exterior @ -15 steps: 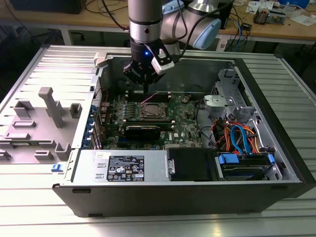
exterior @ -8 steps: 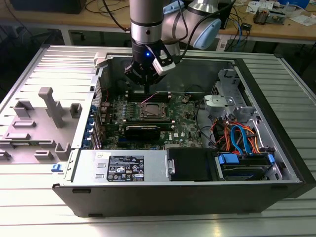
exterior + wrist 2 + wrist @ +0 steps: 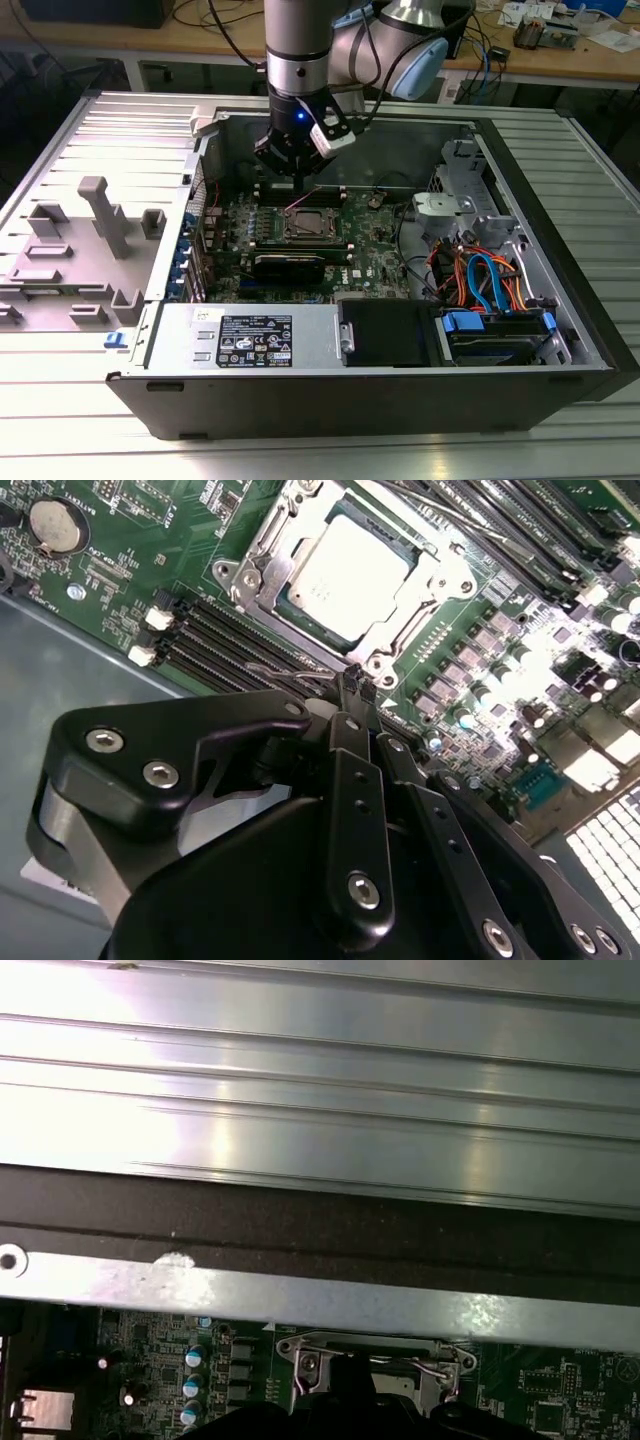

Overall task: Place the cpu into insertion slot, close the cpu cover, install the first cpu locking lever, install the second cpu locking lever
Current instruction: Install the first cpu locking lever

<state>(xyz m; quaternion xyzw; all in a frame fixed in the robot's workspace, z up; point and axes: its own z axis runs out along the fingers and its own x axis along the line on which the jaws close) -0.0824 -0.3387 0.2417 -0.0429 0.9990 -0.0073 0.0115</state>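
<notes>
Workshop desk at top of exterior view, cables behind. Open case fills middle, lies flat so board faces up. Arm reaches down from top centre. Gripper fingers pinched together on thin wire lever, beside slot. Cover down over cpu, holding chip in slot.

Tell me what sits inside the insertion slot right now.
The cpu lies in the insertion slot, its silvery top showing through the window of the closed cpu cover. The cover's frame hides the chip's edges, and the chip hides the contacts beneath.
</notes>
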